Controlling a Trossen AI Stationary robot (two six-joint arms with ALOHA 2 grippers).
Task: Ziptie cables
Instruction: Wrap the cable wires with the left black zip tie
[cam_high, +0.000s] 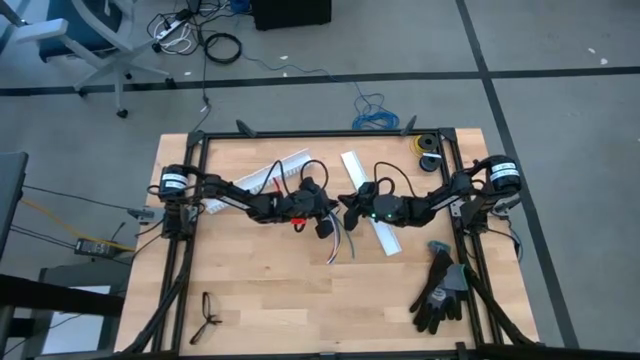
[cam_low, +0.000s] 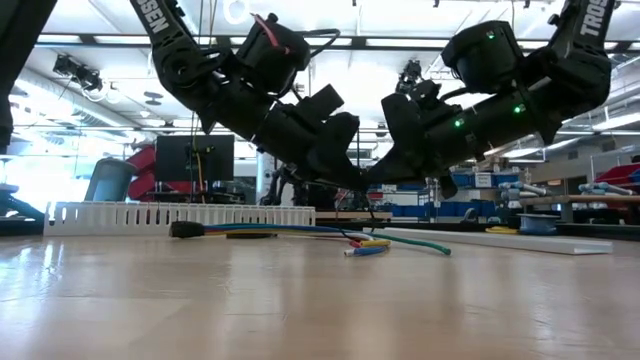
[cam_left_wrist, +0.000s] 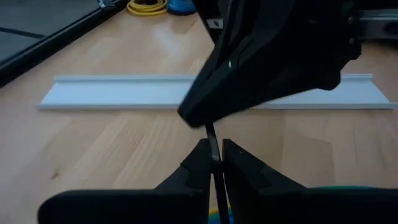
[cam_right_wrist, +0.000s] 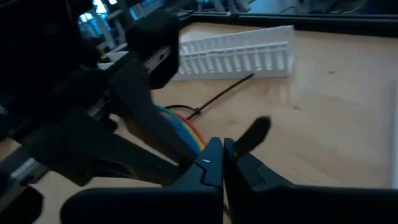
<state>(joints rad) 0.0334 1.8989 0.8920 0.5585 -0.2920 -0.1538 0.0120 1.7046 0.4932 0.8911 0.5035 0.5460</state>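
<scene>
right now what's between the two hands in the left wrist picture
A thin black strip runs between them in the left wrist view: the left hand pinches its lower part, and it rises to the right hand just above.

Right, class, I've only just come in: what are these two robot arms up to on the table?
The two arms meet above the middle of the table. The left gripper has its jaws closed on a thin black strip, apparently a ziptie, and the right gripper is shut right against it. The cables lie on the wood just below them, coloured ends loose. A white slotted channel and a plain white strip lie nearby, and black gloves lie at the table's right.
</scene>
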